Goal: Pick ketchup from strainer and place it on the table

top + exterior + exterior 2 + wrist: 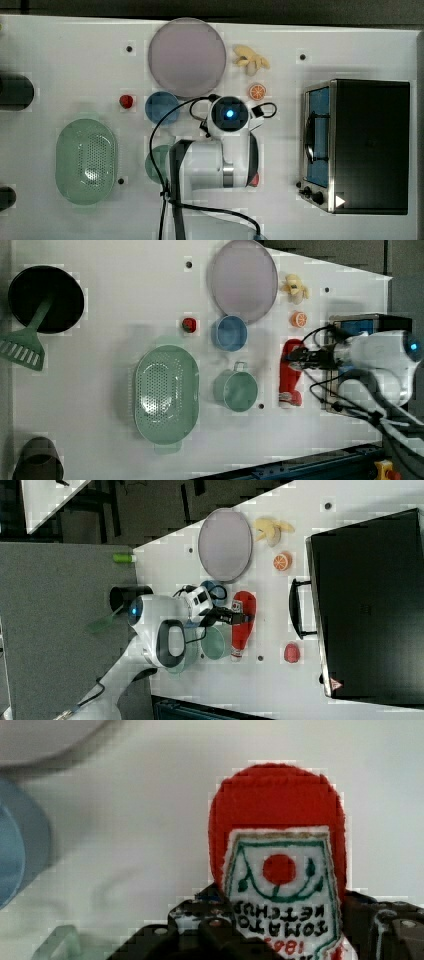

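One ketchup is held above the table, fingers astride it.

Ketchup held above table, hand around it, strainer well apart

Pretty clearly a robotics lab dressed up as a play kitchen. There's a white tabletop with small dark dots and a Franka arm trailing loose black cables. Scattered around it are toy food and plastic dishes: a felt ketchup bottle, a pale green strainer, an orange slice, plus a toaster oven. Grey carpet lies beside the tabletop.
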